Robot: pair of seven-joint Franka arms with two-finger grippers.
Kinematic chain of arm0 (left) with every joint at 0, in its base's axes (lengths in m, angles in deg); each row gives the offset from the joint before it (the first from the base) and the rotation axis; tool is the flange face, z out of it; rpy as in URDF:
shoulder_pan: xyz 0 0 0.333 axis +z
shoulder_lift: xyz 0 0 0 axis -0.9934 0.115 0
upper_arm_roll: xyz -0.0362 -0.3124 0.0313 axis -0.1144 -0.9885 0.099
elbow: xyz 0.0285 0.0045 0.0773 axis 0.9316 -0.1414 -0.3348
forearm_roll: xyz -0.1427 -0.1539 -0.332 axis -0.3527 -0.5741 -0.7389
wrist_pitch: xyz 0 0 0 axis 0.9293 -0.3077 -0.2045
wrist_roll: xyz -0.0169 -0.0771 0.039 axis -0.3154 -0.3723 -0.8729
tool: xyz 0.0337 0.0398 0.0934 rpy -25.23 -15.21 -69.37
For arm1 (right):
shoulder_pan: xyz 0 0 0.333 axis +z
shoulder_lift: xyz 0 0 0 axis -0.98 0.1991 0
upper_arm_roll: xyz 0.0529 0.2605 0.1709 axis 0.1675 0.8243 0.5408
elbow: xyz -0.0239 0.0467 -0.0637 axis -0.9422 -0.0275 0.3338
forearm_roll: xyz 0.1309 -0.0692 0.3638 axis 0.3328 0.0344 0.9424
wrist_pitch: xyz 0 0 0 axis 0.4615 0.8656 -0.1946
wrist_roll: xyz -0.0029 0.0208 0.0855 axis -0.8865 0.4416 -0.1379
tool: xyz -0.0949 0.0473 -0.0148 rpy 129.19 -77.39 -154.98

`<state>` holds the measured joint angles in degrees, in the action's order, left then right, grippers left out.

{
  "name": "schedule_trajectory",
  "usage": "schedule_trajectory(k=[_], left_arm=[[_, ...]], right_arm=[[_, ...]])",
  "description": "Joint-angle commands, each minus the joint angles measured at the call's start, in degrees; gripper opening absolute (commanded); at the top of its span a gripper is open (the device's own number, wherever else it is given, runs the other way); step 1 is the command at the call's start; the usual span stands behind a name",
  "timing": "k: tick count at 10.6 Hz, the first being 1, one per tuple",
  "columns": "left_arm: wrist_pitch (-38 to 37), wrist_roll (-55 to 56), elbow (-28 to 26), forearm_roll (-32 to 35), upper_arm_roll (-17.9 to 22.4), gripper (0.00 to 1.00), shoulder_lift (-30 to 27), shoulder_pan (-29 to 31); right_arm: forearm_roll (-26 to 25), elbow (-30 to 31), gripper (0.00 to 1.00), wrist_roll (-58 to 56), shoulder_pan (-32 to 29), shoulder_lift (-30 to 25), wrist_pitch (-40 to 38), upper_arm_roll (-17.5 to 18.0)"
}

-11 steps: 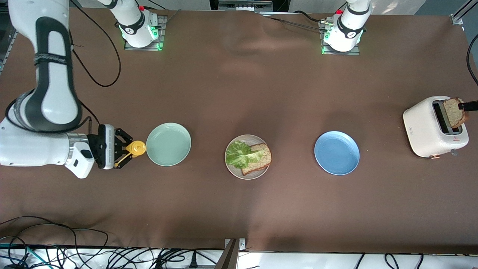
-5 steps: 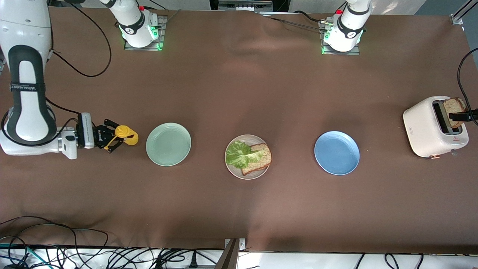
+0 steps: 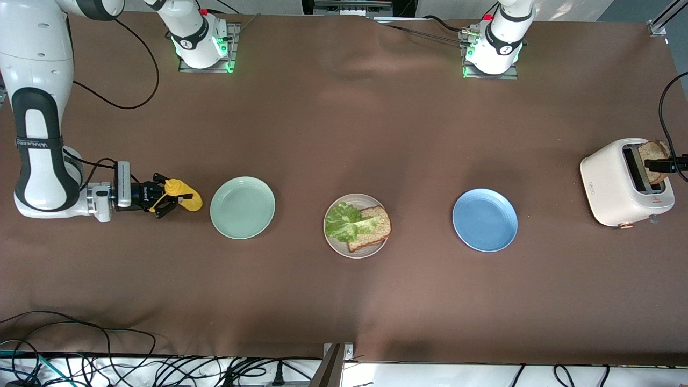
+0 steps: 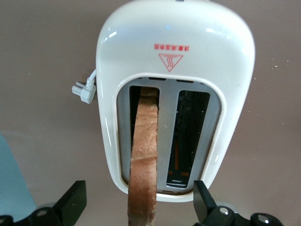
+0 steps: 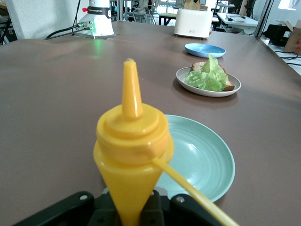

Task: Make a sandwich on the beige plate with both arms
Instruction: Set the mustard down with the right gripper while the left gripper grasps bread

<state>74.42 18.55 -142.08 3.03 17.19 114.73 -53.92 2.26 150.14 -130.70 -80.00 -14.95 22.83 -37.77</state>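
Note:
The beige plate [image 3: 336,244] at mid-table carries one brown bread slice [image 3: 374,228] with a green lettuce leaf [image 3: 344,221] lying partly over it. A second bread slice [image 4: 143,155] stands up out of one slot of the white toaster [image 3: 618,185]. My left gripper [image 4: 137,207] hangs over the toaster, open, with one finger on each side of that slice and neither touching it. My right gripper [image 3: 161,203] is shut on a yellow squeeze bottle [image 5: 134,155], low beside the mint green plate [image 3: 242,207], nozzle up.
A blue plate [image 3: 485,219] lies between the beige plate and the toaster. The toaster's short cord and plug [image 4: 84,89] rest on the cloth beside it. Cables hang along the table edge nearest the front camera.
The right arm has drawn back toward its end of the table and come lower, keeping the yellow bottle. The left gripper has shifted slightly over the toaster slice.

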Motion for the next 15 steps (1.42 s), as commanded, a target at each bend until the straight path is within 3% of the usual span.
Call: schedule_trajectory(k=[1,3,4,5,6,9,15], left_arm=[[-2.3,-1.2,-0.6,1.5,-0.8,0.82,-0.4,0.5],[-2.7,-2.3,-0.6,1.5,-0.8,0.64,0.3,0.7],[-2.7,-4.8,-0.6,1.4,-0.8,0.51,0.7,1.2],[-2.6,-6.9,-0.2,1.3,-0.8,0.3,1.0,1.5],[-2.7,-8.6,0.0,1.4,-0.8,0.02,0.9,1.4],[-4.2,-14.4,2.3,1.5,-1.0,0.0,0.5,1.0],[-18.6,-19.4,14.2,1.3,-1.7,0.0,0.1,-4.1]], right_arm=[[2.5,0.6,0.0,-2.7,-1.4,1.1,0.0,0.9],[2.6,0.6,0.06,-1.8,-1.8,1.5,0.4,0.8],[2.5,0.6,0.63,-0.6,-1.8,1.5,0.7,0.7],[2.2,0.6,1.0,0.9,-1.8,1.5,0.9,0.7],[2.2,0.6,1.0,1.3,-1.8,1.3,1.1,0.2],[2.3,0.3,1.0,2.9,-1.7,1.1,6.4,0.1],[1.6,2.9,1.0,8.0,-1.4,-3.0,15.1,-0.1]])
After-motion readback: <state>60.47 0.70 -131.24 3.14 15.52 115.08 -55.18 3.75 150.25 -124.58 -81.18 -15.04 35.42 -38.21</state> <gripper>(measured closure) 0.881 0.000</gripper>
